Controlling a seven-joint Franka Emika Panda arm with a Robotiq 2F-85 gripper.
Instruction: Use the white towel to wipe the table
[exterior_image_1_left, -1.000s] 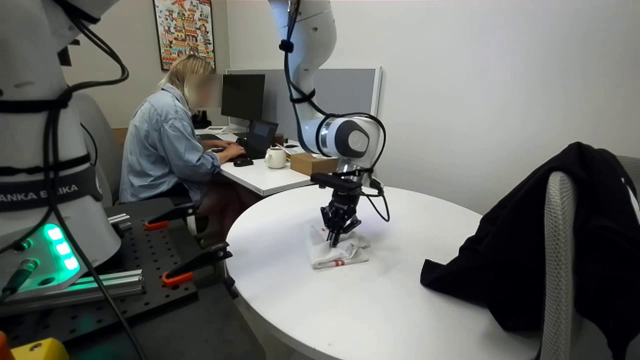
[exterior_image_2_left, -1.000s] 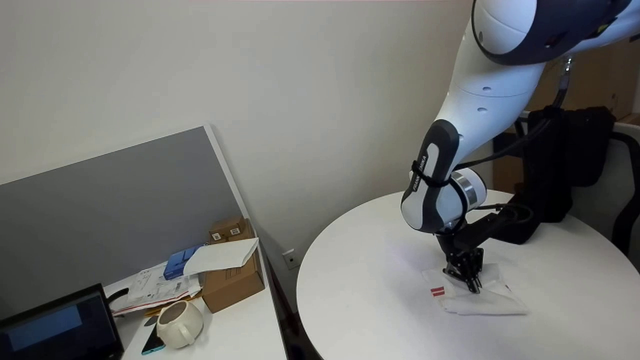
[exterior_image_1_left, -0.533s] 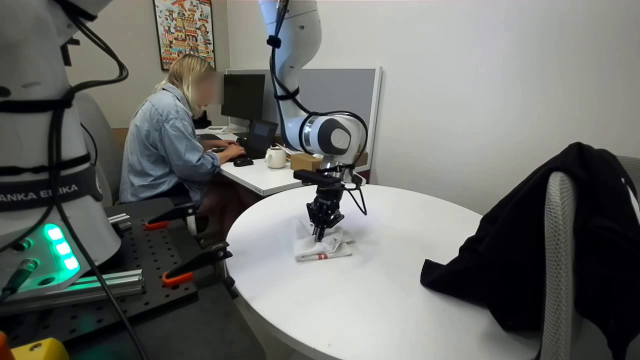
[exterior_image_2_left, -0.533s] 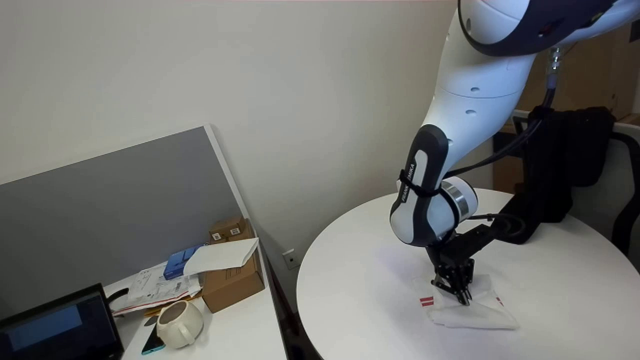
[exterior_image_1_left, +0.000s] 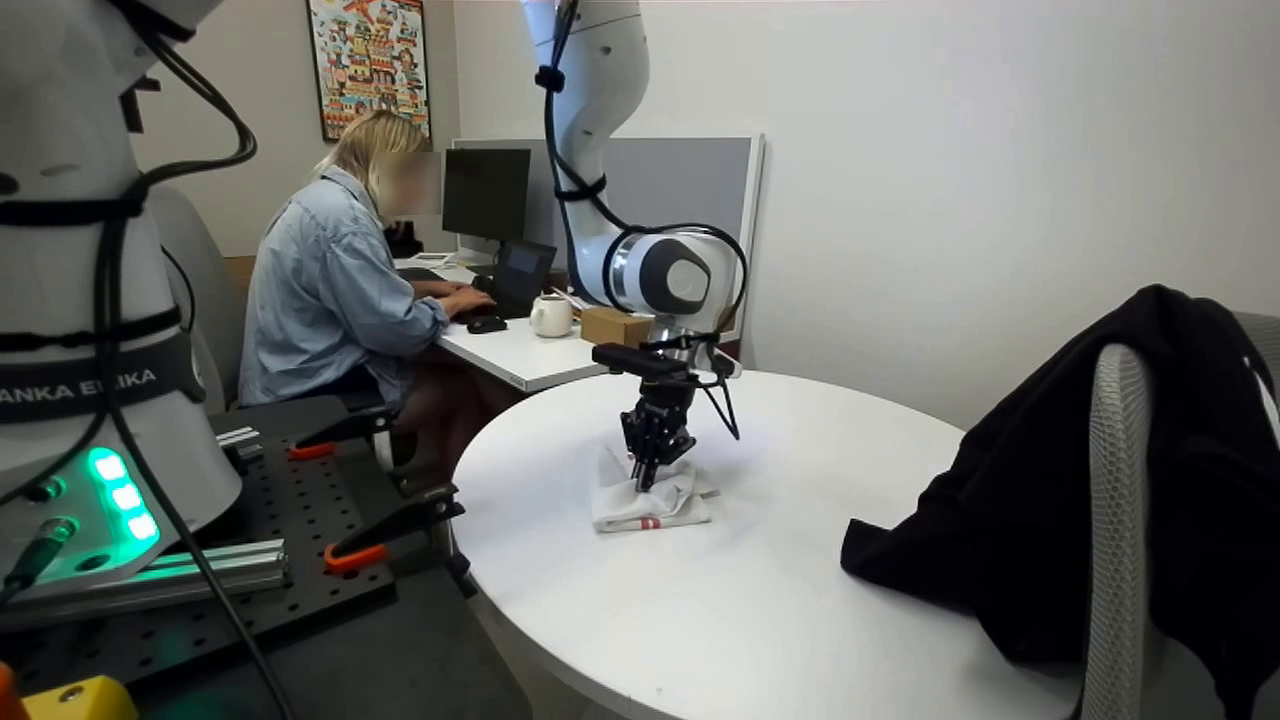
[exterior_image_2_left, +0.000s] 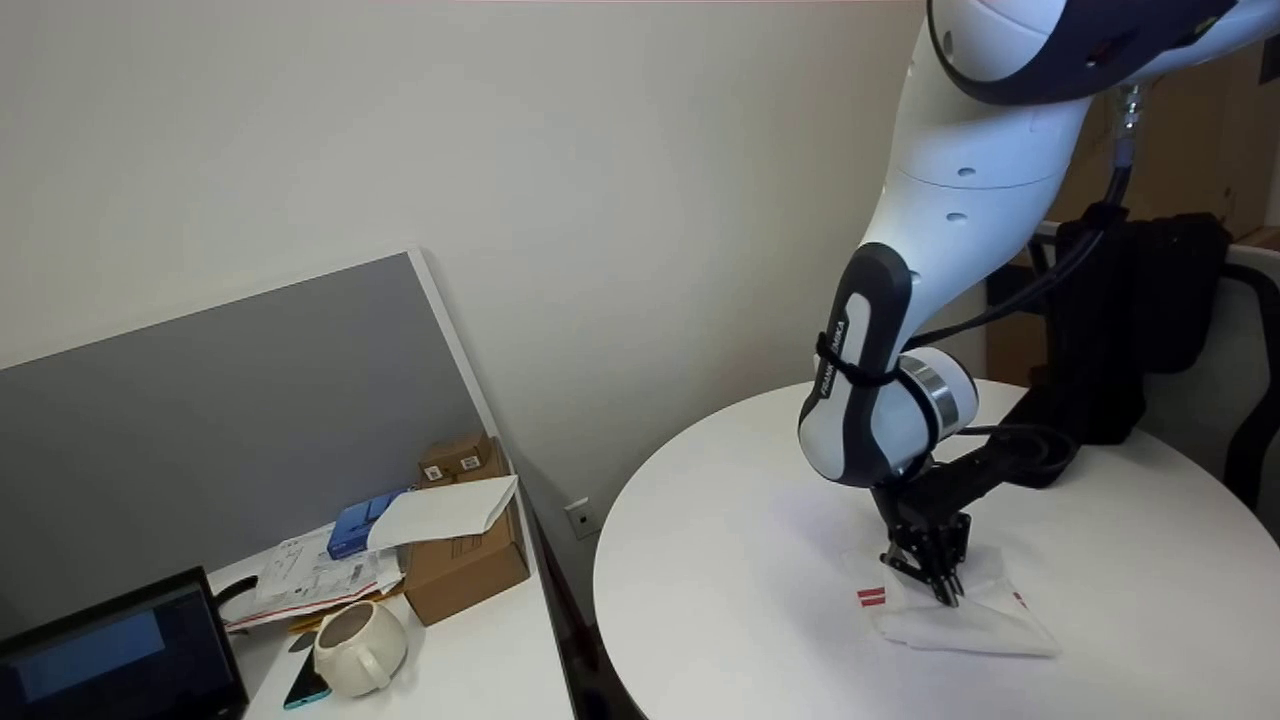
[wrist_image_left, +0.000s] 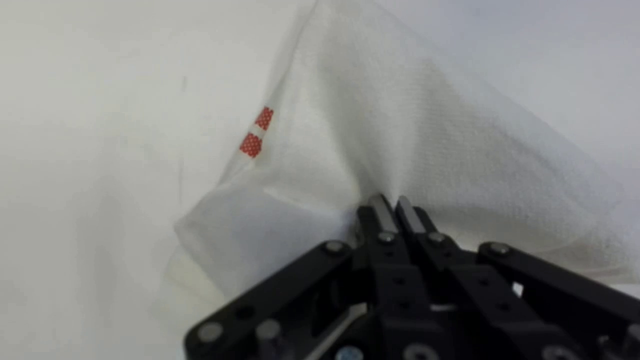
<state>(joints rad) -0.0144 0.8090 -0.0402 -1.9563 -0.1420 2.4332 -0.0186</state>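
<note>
The white towel (exterior_image_1_left: 665, 508) with small red stripes lies folded and crumpled on the round white table (exterior_image_1_left: 800, 590). It shows in both exterior views, also here (exterior_image_2_left: 985, 628), and fills much of the wrist view (wrist_image_left: 440, 125). My gripper (exterior_image_1_left: 642, 486) points down at the middle of the towel, its fingertips pressed together at the cloth; it also shows in an exterior view (exterior_image_2_left: 948, 600). In the wrist view the fingers (wrist_image_left: 392, 202) are nearly closed, and folds of the towel run into the narrow gap between them. The cloth between the fingers is mostly hidden.
A black garment (exterior_image_1_left: 1030, 490) hangs over a chair at the table's edge. A desk with a white mug (exterior_image_1_left: 552, 316) and a cardboard box (exterior_image_1_left: 615, 327) stands beyond the table. A person (exterior_image_1_left: 325, 290) sits at that desk. A black and orange clamp (exterior_image_1_left: 400, 525) sits beside the table.
My gripper and the towel have slid together across the table, first one way, then a little back. In the exterior view with the person they are left of where they were one second ago.
</note>
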